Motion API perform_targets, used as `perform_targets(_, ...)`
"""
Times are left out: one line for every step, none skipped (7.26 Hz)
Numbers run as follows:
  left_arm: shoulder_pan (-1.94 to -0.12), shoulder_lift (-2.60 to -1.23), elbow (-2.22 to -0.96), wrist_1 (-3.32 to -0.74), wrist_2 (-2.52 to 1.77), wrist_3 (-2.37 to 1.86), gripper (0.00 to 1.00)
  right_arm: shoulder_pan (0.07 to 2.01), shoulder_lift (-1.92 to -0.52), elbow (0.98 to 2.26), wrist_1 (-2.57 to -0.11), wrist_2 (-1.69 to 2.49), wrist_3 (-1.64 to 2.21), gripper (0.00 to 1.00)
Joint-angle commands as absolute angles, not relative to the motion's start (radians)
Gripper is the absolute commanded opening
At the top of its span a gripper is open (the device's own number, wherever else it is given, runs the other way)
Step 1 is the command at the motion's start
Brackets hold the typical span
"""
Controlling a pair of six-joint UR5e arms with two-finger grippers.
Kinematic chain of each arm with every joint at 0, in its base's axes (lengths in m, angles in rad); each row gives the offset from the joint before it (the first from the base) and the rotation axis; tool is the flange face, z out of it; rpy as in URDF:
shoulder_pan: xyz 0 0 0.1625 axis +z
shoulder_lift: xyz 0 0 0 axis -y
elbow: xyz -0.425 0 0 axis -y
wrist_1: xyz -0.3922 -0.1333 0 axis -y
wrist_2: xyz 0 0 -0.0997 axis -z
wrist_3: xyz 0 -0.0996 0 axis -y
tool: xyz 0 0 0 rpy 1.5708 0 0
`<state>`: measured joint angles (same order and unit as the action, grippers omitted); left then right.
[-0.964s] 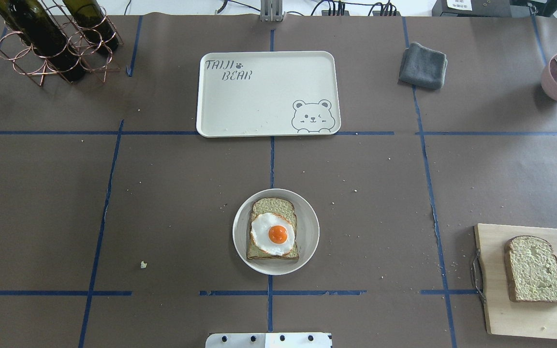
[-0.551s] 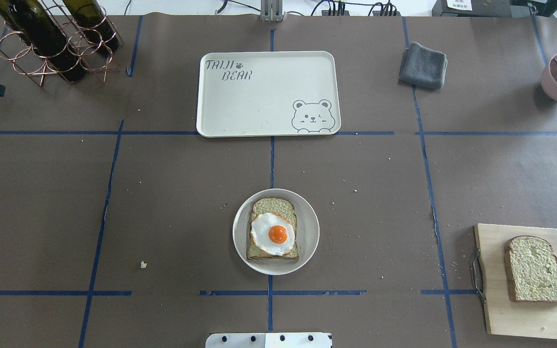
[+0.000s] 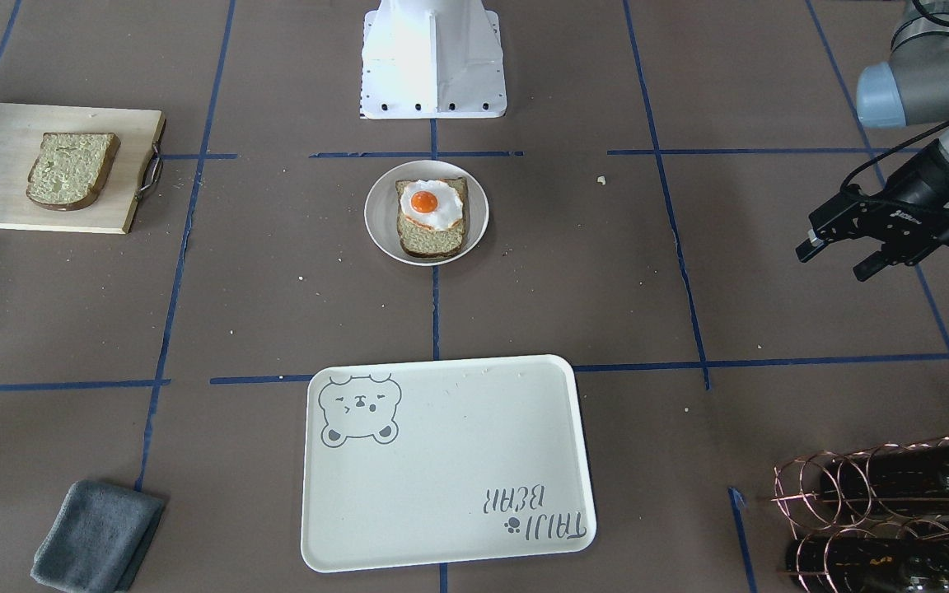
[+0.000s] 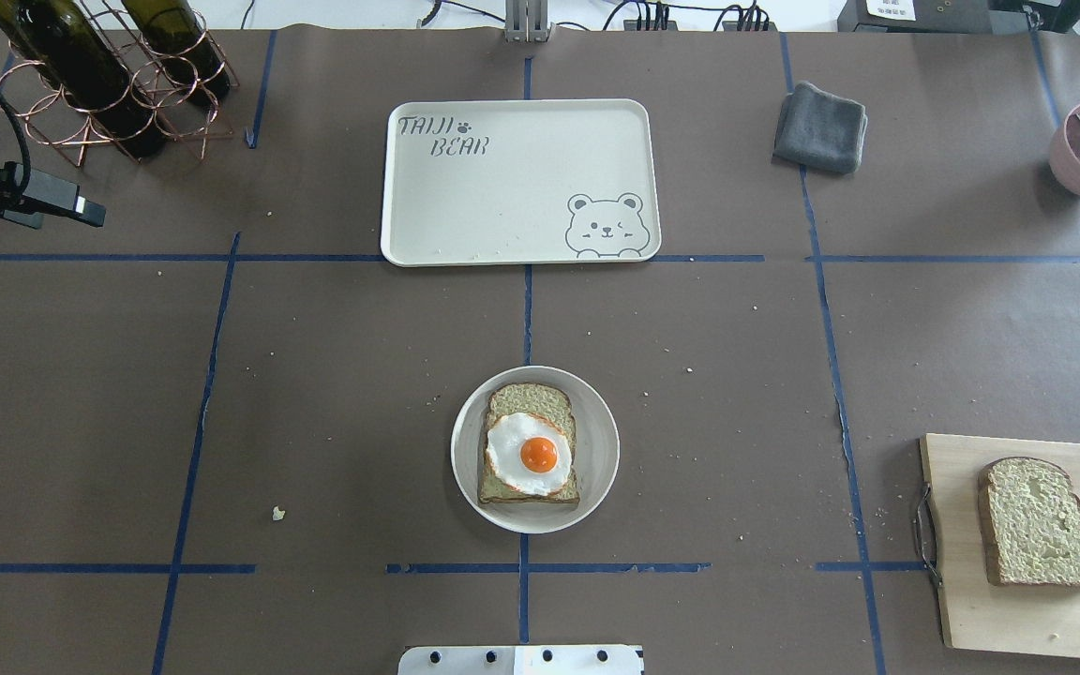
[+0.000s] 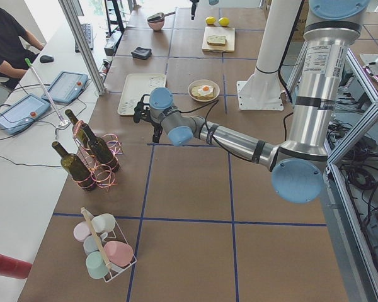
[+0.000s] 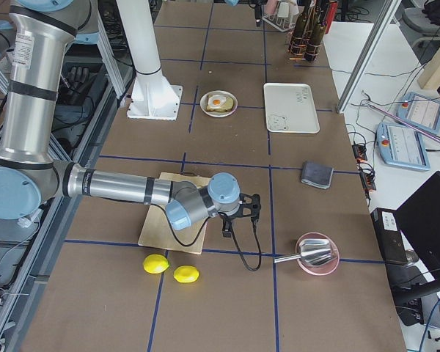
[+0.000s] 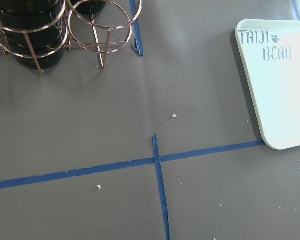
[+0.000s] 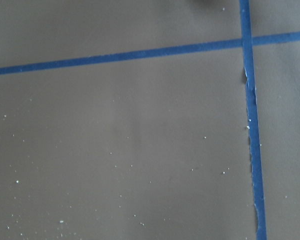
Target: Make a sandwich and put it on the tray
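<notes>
Near wine rack (image 3: 878, 486) — left gripper (image 3: 834, 260) | forearm stretched level | jaws apart

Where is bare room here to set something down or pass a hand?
The tray is bare apart from crumbs. Bare table lies between tray and plate, and between plate and cutting board. Crowded: the far-left corner, where the left end effector hovers beside the wine rack.

Bright, even light; soft shadows
</notes>
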<state>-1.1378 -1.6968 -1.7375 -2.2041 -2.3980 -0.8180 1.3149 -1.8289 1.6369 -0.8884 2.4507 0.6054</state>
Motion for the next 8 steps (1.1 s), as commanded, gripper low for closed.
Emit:
perform_targets(-1.129,-1.697,-1.74,-2.206,-2.399,-0.834,1.0,1.179,-1.934,1.664,-0.629,2.409,0.873,1.0)
perform_targets(-1.129,-1.697,-1.74,-2.206,-2.399,-0.839,1.0,1.057,-1.978,1.731,-0.6,2.301,0.959,1.0)
perform_targets(-1.129,-1.697,-1.74,-2.207,-2.399,-0.839,1.0,0.943,-2.029,1.797,-0.6,2.214,1.024,1.0)
perform_targets(-1.129,-1.695,-1.738,-2.207,-2.399,-0.838,1.0,0.896,-2.08,1.86,-0.6,2.207,1.041,1.0)
perform_targets(-1.127,-1.689,-1.738,-2.215,-2.399,-0.836,1.0,0.856,-2.104,1.874,-0.601,2.203,1.042,1.0)
perform_targets(-1.129,-1.686,-1.735,-2.224,-2.399,-0.838,1.0,0.804,-2.12,1.873,-0.601,2.147,1.042,1.0)
perform_targets(-1.129,-1.686,-1.732,-2.224,-2.399,-0.838,1.0,0.778,-2.12,1.861,-0.603,2.123,1.042,0.99)
perform_targets(-1.127,-1.686,-1.727,-2.226,-2.399,-0.836,1.0,0.766,-2.118,1.861,-0.603,2.123,1.043,0.86)
